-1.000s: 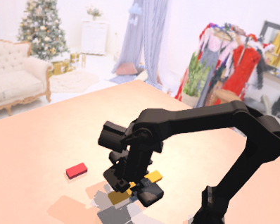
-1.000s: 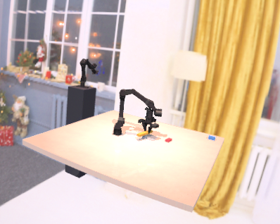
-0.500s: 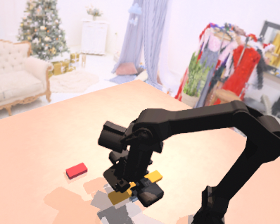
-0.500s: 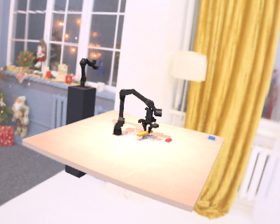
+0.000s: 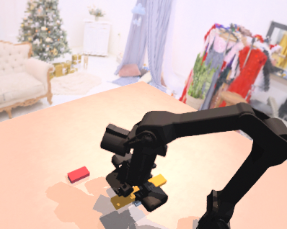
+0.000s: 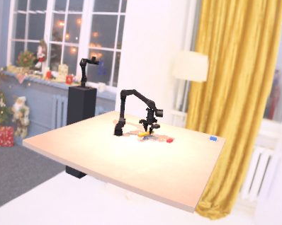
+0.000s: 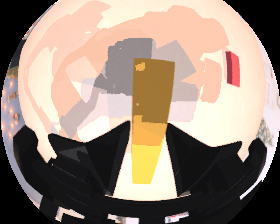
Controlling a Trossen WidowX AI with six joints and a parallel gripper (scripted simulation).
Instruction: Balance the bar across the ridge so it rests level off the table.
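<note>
The yellow bar (image 5: 157, 181) (image 6: 143, 134) (image 7: 153, 95) lies lengthwise between the fingers, with both ends sticking out. It looks about level and above the table. A small blue piece (image 5: 137, 203), apparently the ridge, shows under the bar beside the near finger; most of it is hidden, and contact with the bar cannot be seen. My gripper (image 5: 138, 194) (image 6: 148, 132) (image 7: 148, 125) is slightly open around the bar's middle. In the wrist view a thin gap shows beside the bar at the left fingertip; the right fingertip is very close to it.
A red block (image 5: 78, 174) (image 6: 169, 140) (image 7: 234, 70) lies on the table (image 5: 34, 146) (image 6: 97, 151), beyond the gripper from the arm's base. A blue block (image 6: 213, 138) lies near the table's far right corner in the exterior view. Arm shadows fall around the bar.
</note>
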